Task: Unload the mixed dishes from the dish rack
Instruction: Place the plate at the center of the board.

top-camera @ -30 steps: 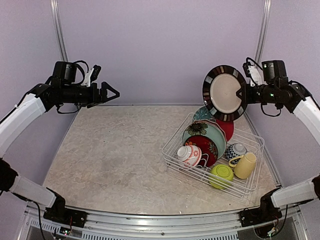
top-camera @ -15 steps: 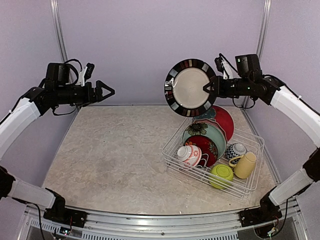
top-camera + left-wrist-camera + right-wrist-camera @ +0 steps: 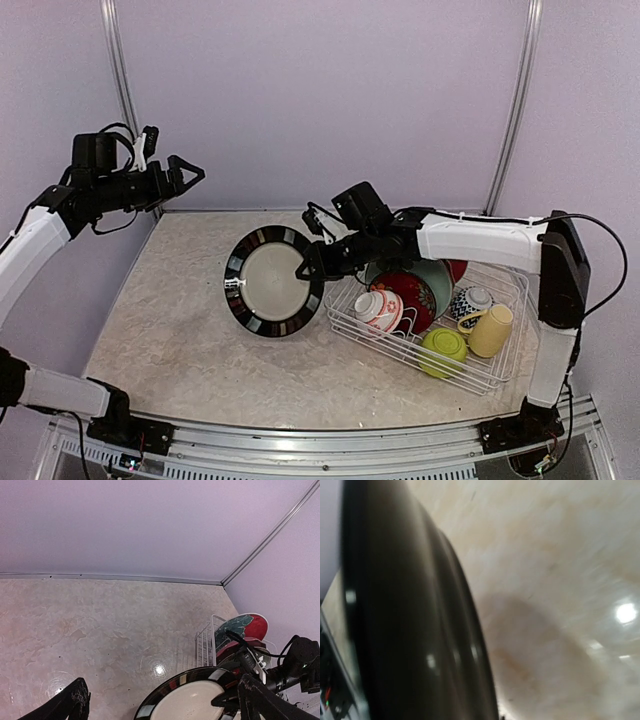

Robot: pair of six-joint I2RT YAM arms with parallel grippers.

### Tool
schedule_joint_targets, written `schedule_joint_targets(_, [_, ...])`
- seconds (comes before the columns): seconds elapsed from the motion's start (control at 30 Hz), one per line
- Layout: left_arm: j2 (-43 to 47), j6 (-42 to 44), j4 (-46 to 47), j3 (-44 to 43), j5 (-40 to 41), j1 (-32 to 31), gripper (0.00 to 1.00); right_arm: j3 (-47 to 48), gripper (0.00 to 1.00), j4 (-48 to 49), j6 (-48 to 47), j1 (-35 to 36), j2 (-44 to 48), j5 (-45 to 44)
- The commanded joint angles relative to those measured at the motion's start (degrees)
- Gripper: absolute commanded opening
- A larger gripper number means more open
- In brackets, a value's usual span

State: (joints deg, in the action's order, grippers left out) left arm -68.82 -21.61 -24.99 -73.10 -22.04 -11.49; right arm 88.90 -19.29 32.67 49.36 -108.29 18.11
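My right gripper (image 3: pixel 305 268) is shut on the rim of the black-rimmed plate (image 3: pixel 271 293) and holds it tilted on edge, low over the table left of the white wire dish rack (image 3: pixel 500 372). The plate's dark back (image 3: pixel 410 620) fills the left half of the right wrist view, and its top shows in the left wrist view (image 3: pixel 192 705). In the rack stand floral plates (image 3: pixel 410 285), a red-white bowl (image 3: pixel 378 306), a blue-white bowl (image 3: pixel 470 302), a lime green bowl (image 3: pixel 443 348) and a pale yellow mug (image 3: pixel 491 331). My left gripper (image 3: pixel 192 173) is open and empty, high at the back left.
The marble tabletop (image 3: pixel 180 310) spreads left of the plate. Purple walls close in the back and sides. The metal frame rail (image 3: pixel 300 440) runs along the near edge.
My right arm has swung the black-rimmed plate from high above the rack down and left, to low over the table. My left gripper has drawn back a little to the left.
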Motion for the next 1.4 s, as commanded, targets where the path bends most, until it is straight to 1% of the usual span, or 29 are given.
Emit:
schedule_joint_targets(0.0, [-1.1,-0.1,-0.9,-1.4,0.5,0.8,0.99,4.5,0.00,12.6,4.1,1.8,-2.3,6.1])
schedule_joint_targets(0.03, [-1.8,-0.3,-2.5,-3.0,-0.3,0.6,0.99,4.6,0.00,13.7,4.6,2.4,-3.5,7.2])
schedule_joint_targets(0.1, [-2.2,0.4,-0.5,-1.6,-2.0,0.6,0.99,5.8,0.00,14.2,5.8,3.5,-6.2,9.9])
schedule_joint_targets(0.17, [-1.7,-0.1,1.2,0.1,-1.4,1.2,0.99,7.5,0.00,14.5,6.3,4.7,-8.6,11.4])
schedule_joint_targets(0.2, [-1.9,-0.3,0.2,-0.6,-1.1,1.3,0.99,8.2,0.00,14.3,6.1,5.3,-9.6,11.9])
schedule_joint_targets(0.27, [-2.8,-0.4,-2.4,-2.9,-2.0,1.2,0.99,10.1,0.00,13.0,4.6,6.6,-11.7,12.2])
schedule_joint_targets(0.37, [-1.9,-0.1,1.1,-0.5,-2.8,1.4,0.99,13.2,0.00,10.4,3.7,8.1,-15.0,13.3])
schedule_joint_targets(0.43, [-1.6,-0.3,1.4,0.2,-2.2,1.8,0.99,14.2,0.00,9.2,3.2,9.0,-16.3,14.3])
schedule_joint_targets(0.53, [-3.6,-0.2,-1.1,-2.2,-2.7,2.3,0.99,14.2,0.00,6.5,1.7,9.9,-17.5,12.6])
schedule_joint_targets(0.63, [-3.5,-1.1,0.0,-1.1,-2.5,3.6,0.99,13.5,0.00,5.7,2.0,10.0,-18.7,12.2])
schedule_joint_targets(0.73, [-3.2,-1.6,-1.5,-2.6,-3.8,3.6,0.99,13.9,0.00,5.8,1.7,10.6,-20.9,11.9])
schedule_joint_targets(0.77, [-2.5,-1.2,0.1,-1.4,-4.5,3.4,0.99,14.0,0.01,5.5,1.8,10.7,-21.5,11.2])
schedule_joint_targets(0.83, [-0.8,-1.6,3.6,1.4,-4.2,3.8,0.99,14.2,0.09,4.3,1.8,10.7,-22.1,9.3])
schedule_joint_targets(0.9, [-1.0,-1.7,1.1,0.1,-3.4,3.9,0.99,15.5,0.23,0.1,0.2,10.8,-22.4,4.5])
schedule_joint_targets(0.97, [-2.3,-2.5,-1.2,-2.4,-4.5,3.9,0.99,16.5,0.37,-3.3,-1.3,10.7,-22.5,-2.0])
schedule_joint_targets(1.03, [-1.9,-2.9,0.5,-1.5,-5.8,3.6,0.99,16.8,0.47,-4.7,-1.4,10.7,-22.6,-5.5])
schedule_joint_targets(1.07, [-0.7,-2.9,1.7,-0.6,-5.9,3.1,0.99,17.2,0.51,-5.6,-1.2,10.7,-22.8,-6.9])
schedule_joint_targets(1.17, [1.4,-1.2,3.4,1.1,-4.7,2.1,0.99,19.0,0.57,-7.7,-1.2,11.0,-22.7,-9.1])
schedule_joint_targets(1.23, [1.4,-1.5,2.9,0.7,-4.7,2.5,0.99,18.7,0.61,-8.0,-1.5,11.1,-21.4,-10.7])
schedule_joint_targets(1.3, [0.9,-2.0,1.5,-0.5,-5.2,2.7,0.99,19.1,0.63,-9.7,-2.6,11.2,-20.2,-12.1])
schedule_joint_targets(1.37, [1.1,-1.8,2.0,0.1,-5.6,2.2,0.99,19.1,0.67,-11.3,-4.3,11.4,-18.4,-14.1])
